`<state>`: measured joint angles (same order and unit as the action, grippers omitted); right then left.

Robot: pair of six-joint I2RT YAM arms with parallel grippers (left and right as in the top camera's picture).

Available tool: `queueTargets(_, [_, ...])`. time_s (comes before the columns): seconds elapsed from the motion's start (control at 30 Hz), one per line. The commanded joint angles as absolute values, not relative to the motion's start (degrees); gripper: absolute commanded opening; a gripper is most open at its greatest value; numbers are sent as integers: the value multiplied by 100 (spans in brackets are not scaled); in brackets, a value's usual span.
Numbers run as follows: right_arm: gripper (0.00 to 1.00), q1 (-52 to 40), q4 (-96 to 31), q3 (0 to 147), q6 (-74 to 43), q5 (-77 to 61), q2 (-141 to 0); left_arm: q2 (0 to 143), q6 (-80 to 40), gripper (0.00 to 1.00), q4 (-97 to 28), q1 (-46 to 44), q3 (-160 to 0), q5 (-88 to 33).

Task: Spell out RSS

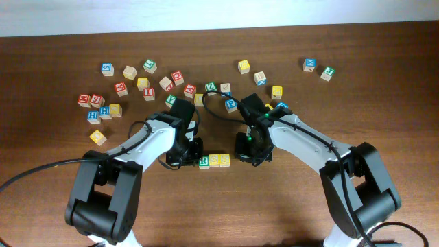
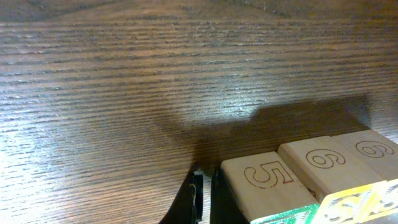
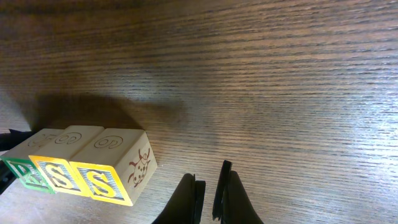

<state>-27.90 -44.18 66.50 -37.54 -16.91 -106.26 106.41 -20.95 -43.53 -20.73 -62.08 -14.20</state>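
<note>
While the green R cube (image 3: pixel 20 170), the first yellow S cube (image 3: pixel 56 175) and the second yellow S cube (image 3: pixel 102 182), all small wooden alphabet blocks, sit touching in a row on the dark wooden table (image 1: pixel 288 206), the left gripper (image 2: pixel 205 193) stands just beside the R, fingers together and empty. The right gripper (image 3: pixel 209 190) hangs near the second S, likewise closed on nothing.

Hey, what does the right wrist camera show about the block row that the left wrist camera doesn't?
Only the right wrist: the coloured letter faces of the R cube, the middle S cube and the end S cube, a ladybug on the end cube's side, and the right gripper standing apart from the row.
Only the left wrist: a clear 5 on the R cube's side, with the left gripper close beside it.
Both: three cubes touching in a row on the table.
</note>
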Motion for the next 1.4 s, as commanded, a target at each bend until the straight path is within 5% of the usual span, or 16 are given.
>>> queueTargets(0.0, [4,-2823,-4362,6608,-3824,-1577,-10624,10715,-2093,0,-4270,-2086,-6184,-1531])
queueTargets(1.37, [4,-2823,-3959,6337,-3951,-2108,-10626,10715,-2248,0,-4244,-2198,-6184,-2235])
